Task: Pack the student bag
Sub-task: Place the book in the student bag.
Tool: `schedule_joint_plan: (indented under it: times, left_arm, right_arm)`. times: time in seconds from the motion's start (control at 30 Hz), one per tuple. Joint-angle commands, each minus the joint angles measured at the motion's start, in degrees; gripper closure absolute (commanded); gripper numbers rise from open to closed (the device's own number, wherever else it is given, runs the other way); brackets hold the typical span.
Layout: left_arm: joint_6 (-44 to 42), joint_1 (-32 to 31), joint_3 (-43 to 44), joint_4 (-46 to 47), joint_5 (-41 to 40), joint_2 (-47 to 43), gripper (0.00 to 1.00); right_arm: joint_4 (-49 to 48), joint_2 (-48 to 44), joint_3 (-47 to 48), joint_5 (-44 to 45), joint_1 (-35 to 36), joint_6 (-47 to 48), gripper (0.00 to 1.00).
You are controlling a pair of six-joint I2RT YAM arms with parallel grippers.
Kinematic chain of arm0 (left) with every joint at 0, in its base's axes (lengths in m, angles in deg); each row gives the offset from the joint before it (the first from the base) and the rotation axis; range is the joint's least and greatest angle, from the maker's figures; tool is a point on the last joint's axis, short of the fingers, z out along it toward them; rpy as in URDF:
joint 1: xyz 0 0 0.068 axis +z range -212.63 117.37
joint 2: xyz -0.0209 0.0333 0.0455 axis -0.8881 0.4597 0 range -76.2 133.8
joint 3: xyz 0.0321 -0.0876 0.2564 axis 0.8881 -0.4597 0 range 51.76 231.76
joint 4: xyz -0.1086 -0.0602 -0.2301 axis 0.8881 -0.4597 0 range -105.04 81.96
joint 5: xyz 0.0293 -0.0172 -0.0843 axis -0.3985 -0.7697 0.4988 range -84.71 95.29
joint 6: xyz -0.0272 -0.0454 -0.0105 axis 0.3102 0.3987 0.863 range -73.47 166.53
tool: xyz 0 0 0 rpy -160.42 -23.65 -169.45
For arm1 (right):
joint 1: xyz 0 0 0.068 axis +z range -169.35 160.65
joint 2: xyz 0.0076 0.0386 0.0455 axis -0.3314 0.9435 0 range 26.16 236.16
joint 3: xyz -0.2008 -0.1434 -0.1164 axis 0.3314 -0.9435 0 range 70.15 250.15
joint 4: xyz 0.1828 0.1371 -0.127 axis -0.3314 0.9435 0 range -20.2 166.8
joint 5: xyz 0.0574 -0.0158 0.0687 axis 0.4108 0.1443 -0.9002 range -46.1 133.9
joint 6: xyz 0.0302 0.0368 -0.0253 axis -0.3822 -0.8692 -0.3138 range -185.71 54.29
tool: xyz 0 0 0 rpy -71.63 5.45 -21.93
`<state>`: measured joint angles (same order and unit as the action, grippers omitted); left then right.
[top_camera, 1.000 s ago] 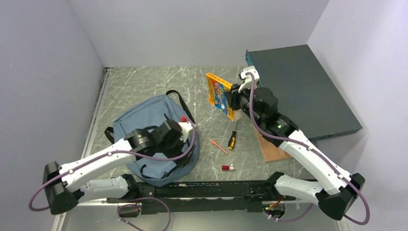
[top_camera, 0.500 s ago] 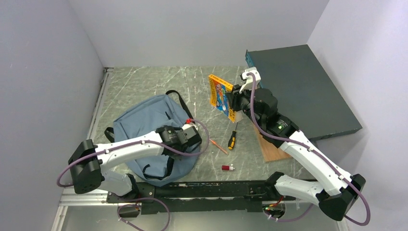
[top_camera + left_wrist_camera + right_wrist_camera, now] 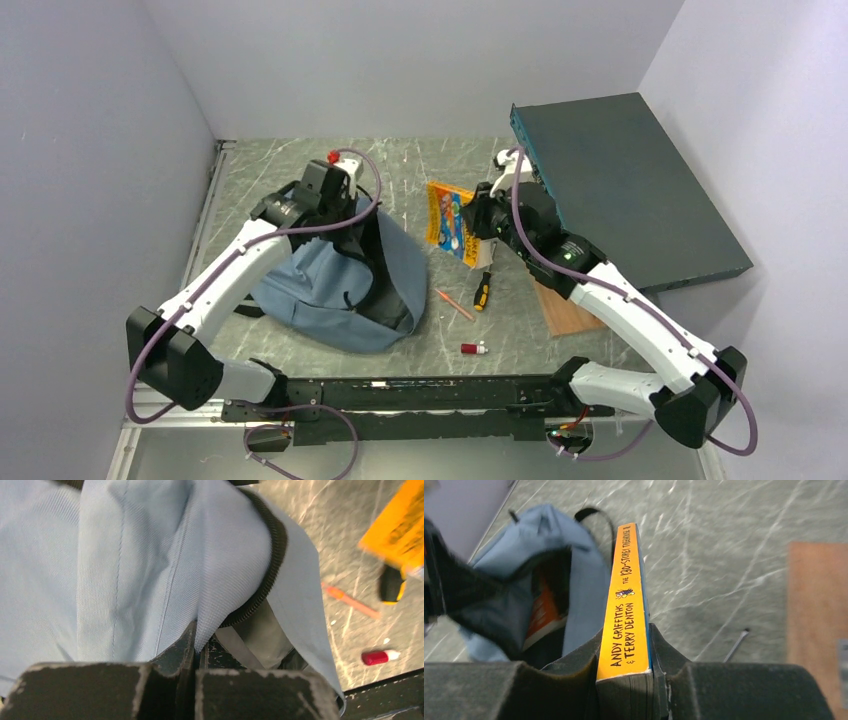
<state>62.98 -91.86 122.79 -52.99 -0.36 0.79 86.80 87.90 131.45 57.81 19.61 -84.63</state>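
Observation:
The student bag [image 3: 325, 285] is a dusty-blue backpack lying at the left of the table, its black-zippered mouth [image 3: 388, 290] gaping to the right. My left gripper [image 3: 345, 212] is shut on a fold of the bag's fabric [image 3: 150, 555] beside the zipper [image 3: 272, 555] and holds that edge up. My right gripper [image 3: 478, 222] is shut on a yellow paperback book [image 3: 450, 218], clamped spine-up [image 3: 626, 615], in the air just right of the bag. An orange book [image 3: 544, 612] shows inside the bag's opening.
On the table right of the bag lie a screwdriver [image 3: 483, 290], an orange pencil [image 3: 455, 304] and a small red-and-white tube [image 3: 473, 348]. A wooden board [image 3: 565, 308] lies under the right arm. A dark teal flat box [image 3: 625, 190] fills the back right corner.
The left gripper closed on the bag's fabric, then swung back and up, lifting the edge and pulling the mouth open. The right gripper tilted the book lower, towards the bag.

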Motion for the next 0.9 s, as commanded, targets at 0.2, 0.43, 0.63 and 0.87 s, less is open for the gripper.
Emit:
schedule_joint_plan:
  times: [0.2,0.43,0.63,0.87]
  left_arm:
    - [-11.3,3.2,3.8,3.9,10.2,-3.2,1.0]
    - [-14.6,3.2,0.1,8.2,11.3,-11.2,1.0]
    - [-17.7,3.2,-3.9,14.1,16.8,-18.7,1.0]
    - [-19.3,3.4,-4.1,16.5,16.5,-22.6,1.0]
  right_arm:
    - [5.5,2.3,7.9,-25.1,0.1,-17.0,1.0]
    - [-9.1,5.2,2.1,-36.1,0.3,-33.0,1.0]
    - [-18.2,12.6,1.1,-30.5,2.9,-37.3,1.0]
    - [-8.4,15.0,4.9,-24.7,2.7,-27.7,1.0]
